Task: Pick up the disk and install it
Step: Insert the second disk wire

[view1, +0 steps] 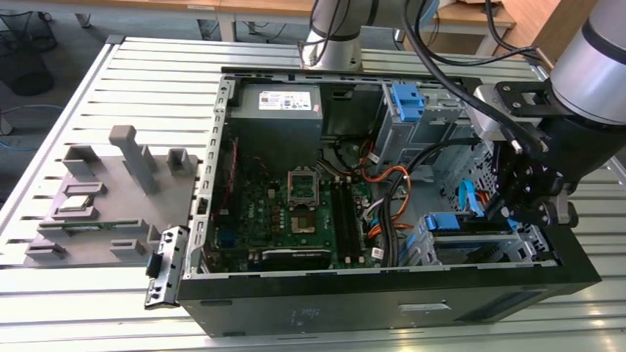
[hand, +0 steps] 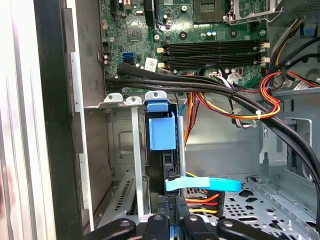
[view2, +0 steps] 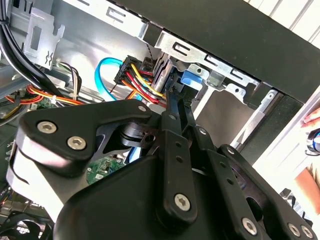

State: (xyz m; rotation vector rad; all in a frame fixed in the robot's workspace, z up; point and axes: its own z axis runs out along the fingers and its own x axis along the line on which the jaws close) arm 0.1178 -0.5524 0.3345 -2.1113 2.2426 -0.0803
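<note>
Inside the drive cage [view1: 470, 246] of the computer case [view1: 391, 301], the disk [hand: 162, 150] sits edge-on; gripper [hand: 172, 222] fingers pinch its end; insertion should go straight along the rails.

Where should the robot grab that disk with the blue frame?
By the blue frame's end tab, coming from the case's open side. The disk stands on edge in a narrow metal bay, so only that end looks reachable; the flat faces are boxed in.

The disk [hand: 162, 150], in its blue frame, stands on edge in the drive cage, seemingly seated.
</note>
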